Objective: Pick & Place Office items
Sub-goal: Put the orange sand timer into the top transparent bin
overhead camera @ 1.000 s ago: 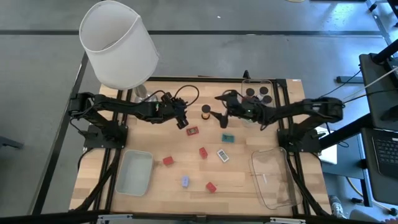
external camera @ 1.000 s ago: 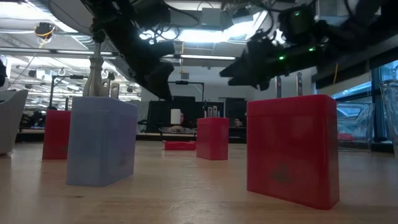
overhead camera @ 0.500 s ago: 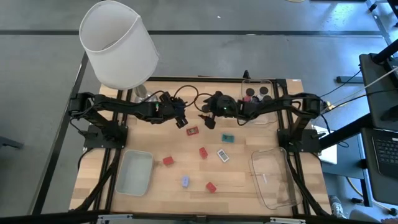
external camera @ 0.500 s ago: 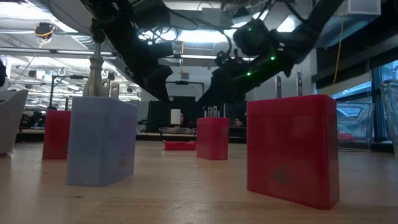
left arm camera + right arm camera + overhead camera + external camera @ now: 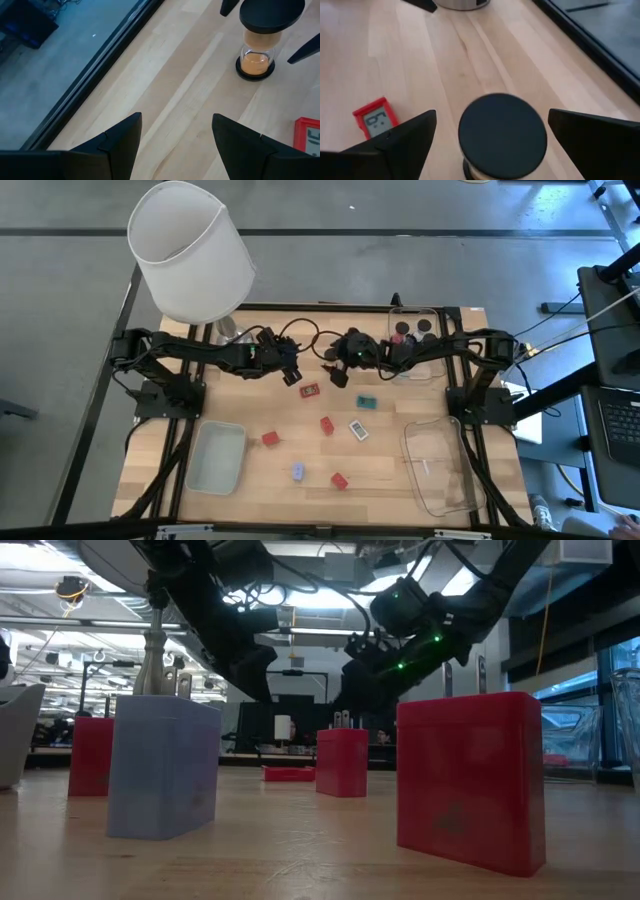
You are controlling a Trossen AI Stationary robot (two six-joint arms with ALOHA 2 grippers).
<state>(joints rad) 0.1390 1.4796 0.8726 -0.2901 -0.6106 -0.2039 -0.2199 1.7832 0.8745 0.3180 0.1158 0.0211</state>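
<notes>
Reaching is the step in hand: the right gripper (image 5: 485, 145), fingers spread wide, straddles the small sand timer (image 5: 502, 135) standing upright just above centre of the high view, not yet pinching it. Next it likely needs to close squarely on the timer. The left gripper (image 5: 292, 376) waits nearby, fingers spread.

We find bare wood on both sides of the sand timer (image 5: 502, 135), between the right gripper's (image 5: 335, 366) spread fingers (nothing blocking them); the left gripper (image 5: 291, 373) hangs close beside.
</notes>
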